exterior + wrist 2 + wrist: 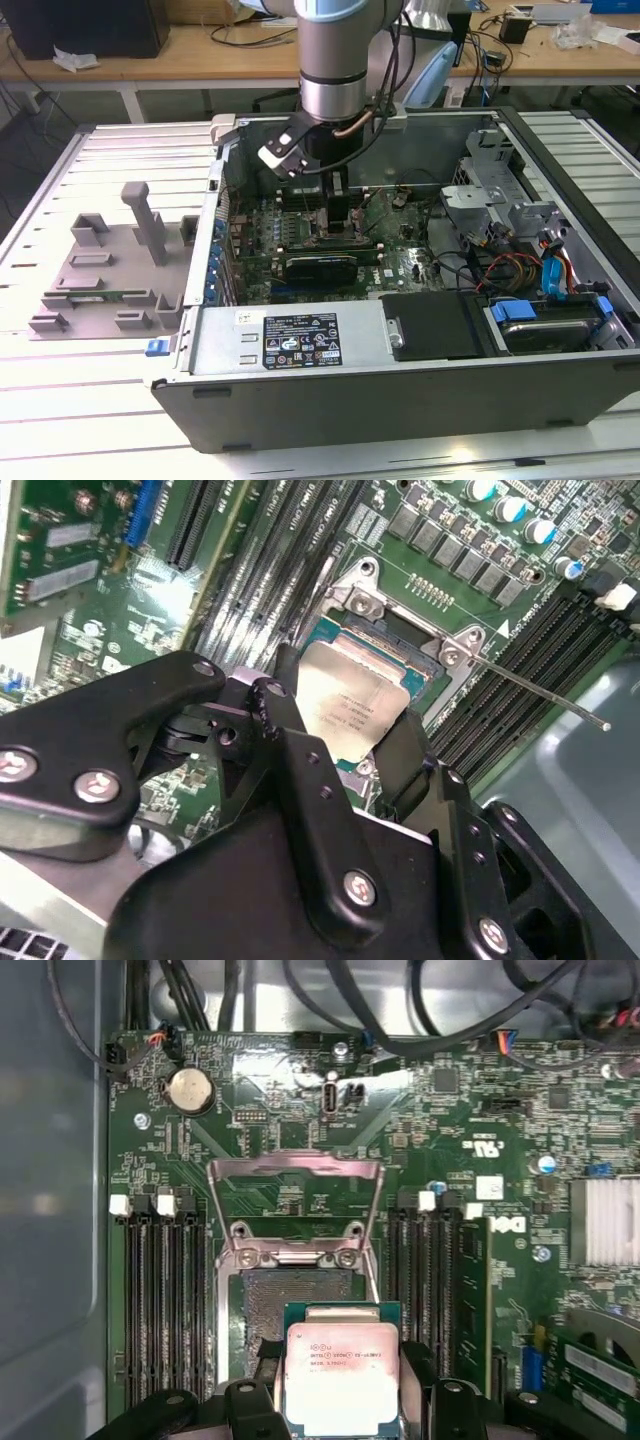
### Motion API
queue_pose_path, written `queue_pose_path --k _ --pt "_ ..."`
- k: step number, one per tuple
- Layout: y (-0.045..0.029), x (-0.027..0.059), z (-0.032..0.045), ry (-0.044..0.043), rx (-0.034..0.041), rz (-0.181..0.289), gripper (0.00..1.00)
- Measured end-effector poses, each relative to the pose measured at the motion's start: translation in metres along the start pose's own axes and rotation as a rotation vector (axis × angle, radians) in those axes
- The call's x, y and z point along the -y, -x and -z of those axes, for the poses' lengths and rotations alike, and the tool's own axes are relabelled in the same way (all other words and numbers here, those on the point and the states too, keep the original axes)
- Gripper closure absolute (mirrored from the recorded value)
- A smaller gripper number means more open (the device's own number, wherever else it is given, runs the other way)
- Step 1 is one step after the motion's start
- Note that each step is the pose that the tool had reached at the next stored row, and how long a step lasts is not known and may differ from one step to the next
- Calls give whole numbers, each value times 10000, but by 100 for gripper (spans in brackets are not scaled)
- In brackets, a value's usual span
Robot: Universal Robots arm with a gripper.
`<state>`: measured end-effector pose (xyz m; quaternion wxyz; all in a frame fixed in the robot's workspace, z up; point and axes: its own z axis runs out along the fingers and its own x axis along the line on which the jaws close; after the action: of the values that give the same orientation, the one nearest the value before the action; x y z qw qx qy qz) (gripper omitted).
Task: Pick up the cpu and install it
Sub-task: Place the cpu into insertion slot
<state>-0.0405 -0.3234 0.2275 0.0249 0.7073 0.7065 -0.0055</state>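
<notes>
A silver-grey cylindrical arm with a pale blue cap is recorded, with black cables alongside. The gripper is formed of black links, fastened by silver screws.

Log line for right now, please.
stage: install | pincer: shut on cpu | cpu: over open socket, not seated | site: motherboard

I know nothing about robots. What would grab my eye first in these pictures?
The big grey robot arm, its tip inside an open computer case, stands out first in the exterior view. In both wrist views its black gripper clasps the shiny square cpu by two edges, right at the open socket on the green motherboard.
</notes>
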Motion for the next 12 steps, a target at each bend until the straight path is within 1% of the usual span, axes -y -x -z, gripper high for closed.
queue_pose_path --k 5,10,12 --pt "-9 -14 -62 2 -2 33 45" --pt "-41 -37 -119 17 -15 367 45" --pt "-56 -36 -145 15 -13 369 45"
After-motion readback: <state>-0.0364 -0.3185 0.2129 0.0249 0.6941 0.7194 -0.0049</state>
